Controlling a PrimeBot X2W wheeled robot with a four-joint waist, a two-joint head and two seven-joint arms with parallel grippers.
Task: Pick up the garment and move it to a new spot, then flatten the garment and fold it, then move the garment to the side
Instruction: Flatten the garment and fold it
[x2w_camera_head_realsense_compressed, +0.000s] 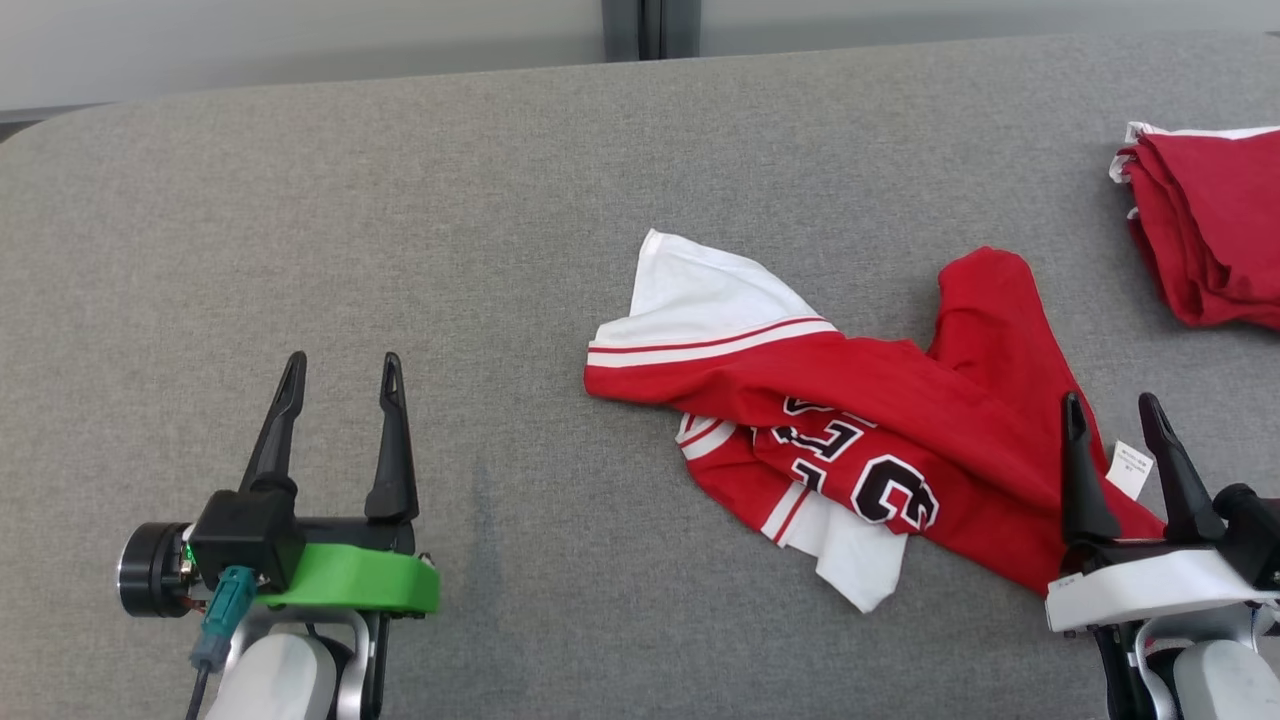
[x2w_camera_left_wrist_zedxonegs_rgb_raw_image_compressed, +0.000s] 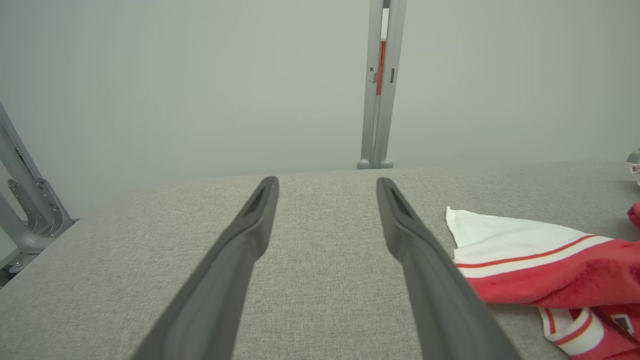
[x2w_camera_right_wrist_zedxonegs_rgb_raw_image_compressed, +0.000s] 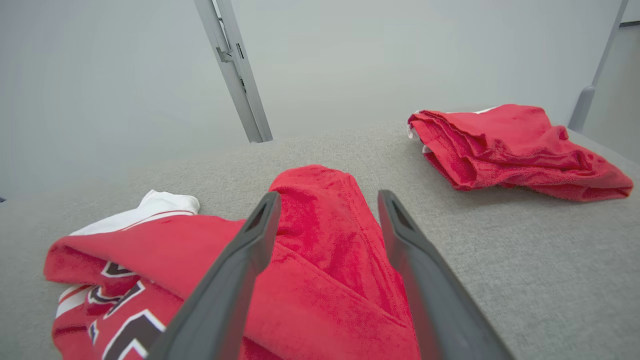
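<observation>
Crumpled red jersey (x2w_camera_head_realsense_compressed: 960, 420) (x2w_camera_left_wrist_zedxonegs_rgb_raw_image_compressed: 550, 270) (x2w_camera_right_wrist_zedxonegs_rgb_raw_image_compressed: 325, 245) on the grey fabric table (x2w_camera_head_realsense_compressed: 400, 200), right of the table's middle and toward its near side. White sleeve (x2w_camera_head_realsense_compressed: 700, 290) with red stripes pointing to the table's far side. Black-and-white letter print (x2w_camera_head_realsense_compressed: 880, 480) facing up, partly lost in folds. Small white tag (x2w_camera_head_realsense_compressed: 1130, 468) at the end nearest the table's right side.

Right gripper (x2w_camera_head_realsense_compressed: 1110, 402) (x2w_camera_right_wrist_zedxonegs_rgb_raw_image_compressed: 328, 195) over the table's near right part, above the jersey's right end. Fingers apart, nothing clamped, red cloth lying slack beneath them. No contact with the cloth.

Left gripper (x2w_camera_head_realsense_compressed: 342, 362) (x2w_camera_left_wrist_zedxonegs_rgb_raw_image_compressed: 326, 182) over the table's near left part, fingers spread wide and holding nothing.

Folded red garment (x2w_camera_head_realsense_compressed: 1215, 230) (x2w_camera_right_wrist_zedxonegs_rgb_raw_image_compressed: 510, 145) at the table's far right edge.
</observation>
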